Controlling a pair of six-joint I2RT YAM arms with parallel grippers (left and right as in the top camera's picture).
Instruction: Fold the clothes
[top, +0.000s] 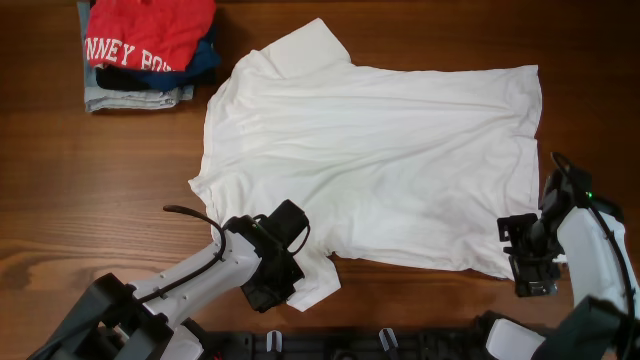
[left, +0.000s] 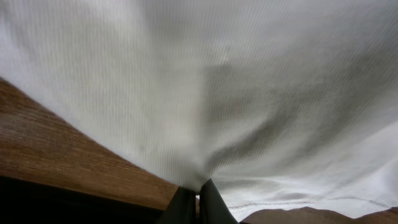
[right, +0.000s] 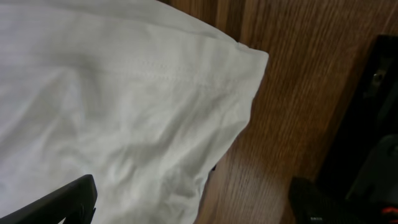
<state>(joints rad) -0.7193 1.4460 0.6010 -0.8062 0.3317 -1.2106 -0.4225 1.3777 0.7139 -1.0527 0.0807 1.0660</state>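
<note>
The clothes, a large white T-shirt (top: 380, 150), lie spread flat across the wooden table, collar side to the left. My left gripper (top: 277, 272) is at the near-left sleeve, and in the left wrist view (left: 198, 191) its fingers are shut on a pinched fold of the white fabric (left: 224, 93). My right gripper (top: 527, 262) sits at the shirt's near-right hem corner. The right wrist view shows it (right: 193, 202) open, one finger (right: 71, 199) over the cloth and the other over bare wood, with the hem corner (right: 186, 81) between and ahead of them.
A stack of folded garments stands at the far left corner: a red one with white lettering (top: 150, 35) on top of navy and pale blue ones (top: 135, 97). A black rail (top: 380, 345) runs along the near table edge.
</note>
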